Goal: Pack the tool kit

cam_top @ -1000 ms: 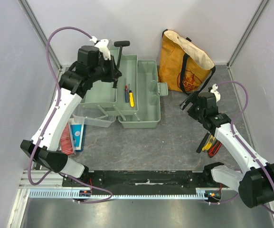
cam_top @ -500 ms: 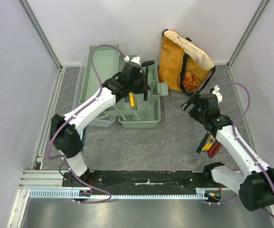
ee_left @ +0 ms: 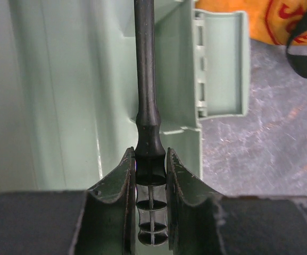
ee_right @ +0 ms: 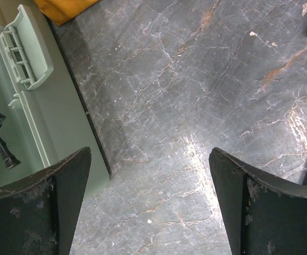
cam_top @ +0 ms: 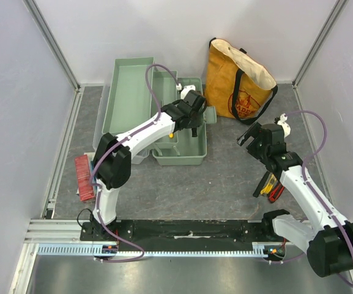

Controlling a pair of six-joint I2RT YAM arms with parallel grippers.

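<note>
The sage-green toolbox (cam_top: 179,159) lies open at the back middle of the table, with its trays (cam_top: 132,86) folded out to the left. My left gripper (cam_top: 194,117) hangs over the box's right part, by the side latch (ee_left: 220,58). It is shut on the ribbed handle of a black long-shafted tool (ee_left: 145,79), whose shaft points away over the box's inside; the tool's head is out of view. A yellow-handled screwdriver (cam_top: 171,131) shows in the box beside the arm. My right gripper (cam_top: 245,137) is open and empty above bare table, right of the box (ee_right: 52,122).
A mustard-yellow tote bag (cam_top: 237,79) stands at the back right, close to the box. Red- and yellow-handled tools (cam_top: 270,187) lie partly under my right arm. A flat red packet (cam_top: 83,177) lies at the left near my left arm's base.
My left arm has swung from the back-left tray rightwards over the box's right part, carrying the black tool. My right gripper has shifted slightly right and stays open.
</note>
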